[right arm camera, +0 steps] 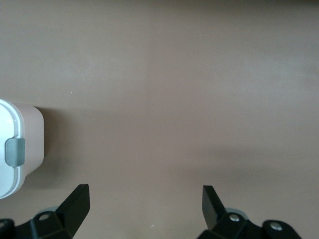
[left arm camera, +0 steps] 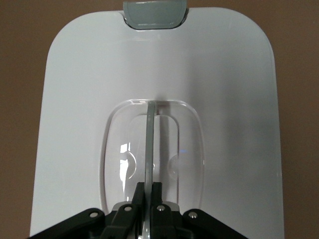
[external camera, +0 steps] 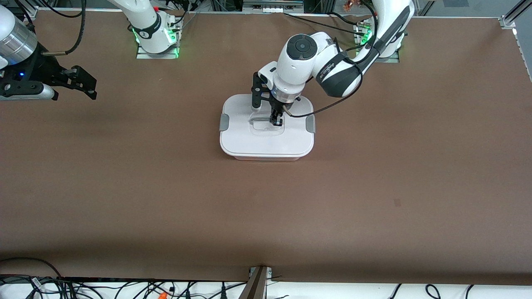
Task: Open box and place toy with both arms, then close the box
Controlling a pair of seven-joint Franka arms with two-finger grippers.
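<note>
The box [external camera: 266,143] stands at the table's middle with its flat white lid [left arm camera: 79,99] on and its grey side clips [external camera: 224,122] down. My left gripper [external camera: 276,121] is over the lid's middle, shut on the clear handle [left arm camera: 149,144] in the lid's recess. My right gripper [external camera: 85,85] is open and empty, up in the air over the right arm's end of the table. Its view shows one corner of the box [right arm camera: 20,149] with a grey clip [right arm camera: 15,151]. The toy is out of view.
Bare brown table [external camera: 166,199] lies all round the box. Cables and a bracket [external camera: 257,282] lie along the table edge nearest the front camera. The arm bases [external camera: 156,39] stand at the edge farthest from it.
</note>
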